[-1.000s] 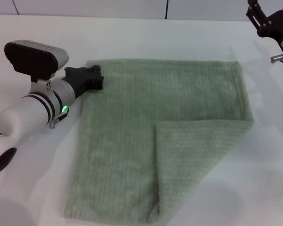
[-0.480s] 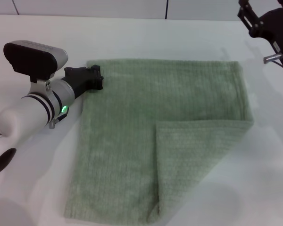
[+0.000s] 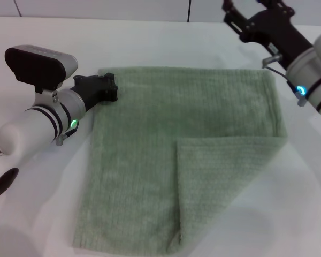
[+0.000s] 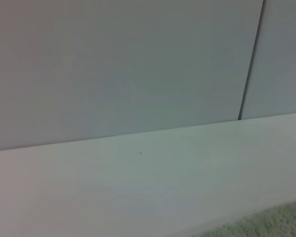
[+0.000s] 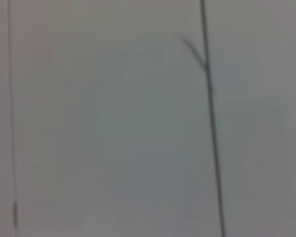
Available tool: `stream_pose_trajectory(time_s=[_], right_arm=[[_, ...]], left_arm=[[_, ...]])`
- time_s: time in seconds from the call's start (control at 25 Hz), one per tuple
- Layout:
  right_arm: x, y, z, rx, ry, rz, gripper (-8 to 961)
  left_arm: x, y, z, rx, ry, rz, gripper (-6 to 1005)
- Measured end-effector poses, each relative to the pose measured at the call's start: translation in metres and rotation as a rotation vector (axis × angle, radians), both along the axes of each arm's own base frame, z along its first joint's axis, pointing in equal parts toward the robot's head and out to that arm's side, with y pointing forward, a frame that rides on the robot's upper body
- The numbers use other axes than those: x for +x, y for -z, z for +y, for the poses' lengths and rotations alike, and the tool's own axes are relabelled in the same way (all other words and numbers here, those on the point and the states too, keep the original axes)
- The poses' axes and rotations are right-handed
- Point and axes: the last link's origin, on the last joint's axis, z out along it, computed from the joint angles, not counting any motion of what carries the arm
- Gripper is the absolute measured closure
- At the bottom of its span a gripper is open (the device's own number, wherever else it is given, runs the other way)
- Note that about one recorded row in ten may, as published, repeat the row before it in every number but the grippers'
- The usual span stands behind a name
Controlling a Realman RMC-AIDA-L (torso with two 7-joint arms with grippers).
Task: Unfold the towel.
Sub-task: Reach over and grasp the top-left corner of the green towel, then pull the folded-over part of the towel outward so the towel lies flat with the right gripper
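Sage-green terry towel (image 3: 187, 155) lies mid-table, one corner folded over; left gripper (image 3: 108, 88) pinches its far-left corner; right gripper (image 3: 241, 19) hovers open beyond the far-right corner.

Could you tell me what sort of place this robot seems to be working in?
Probably a lab or test bench: a plain white table against pale wall panels, holding only a green towel, with the left gripper at its corner.

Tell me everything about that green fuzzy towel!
The pale sage-green terry towel lies flat on the white table, soft and finely ribbed. Its near right corner is folded over onto it as a triangular flap. The left gripper sits at its far left corner; the right gripper hovers beyond its far right corner.
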Motion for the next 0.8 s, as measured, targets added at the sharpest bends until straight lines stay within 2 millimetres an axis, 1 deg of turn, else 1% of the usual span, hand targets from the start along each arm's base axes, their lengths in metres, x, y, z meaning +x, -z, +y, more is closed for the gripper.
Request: stream_pose_trajectory(time_s=[0.04,0.2,0.32,0.48,0.8], right_arm=[[0.0,0.0,0.0,0.0,0.0,0.0,207],[-0.012,0.005,0.004,-0.058,0.013,-0.058,207],[-0.023,0.005,0.006,-0.086,0.038,-0.102,207],[-0.034,0.004,0.009,-0.093,0.071,-0.156,207],[-0.04,0.002,0.01,-0.091,0.101,-0.173,207]], left_arm=[[0.0,0.0,0.0,0.0,0.0,0.0,1001],[0.001,0.0,0.0,0.001,0.001,-0.002,1001],[0.001,0.0,0.001,0.001,0.001,-0.002,1001],[0.001,0.0,0.001,0.002,0.002,-0.004,1001],[0.002,-0.001,0.001,0.002,0.006,-0.003,1001]])
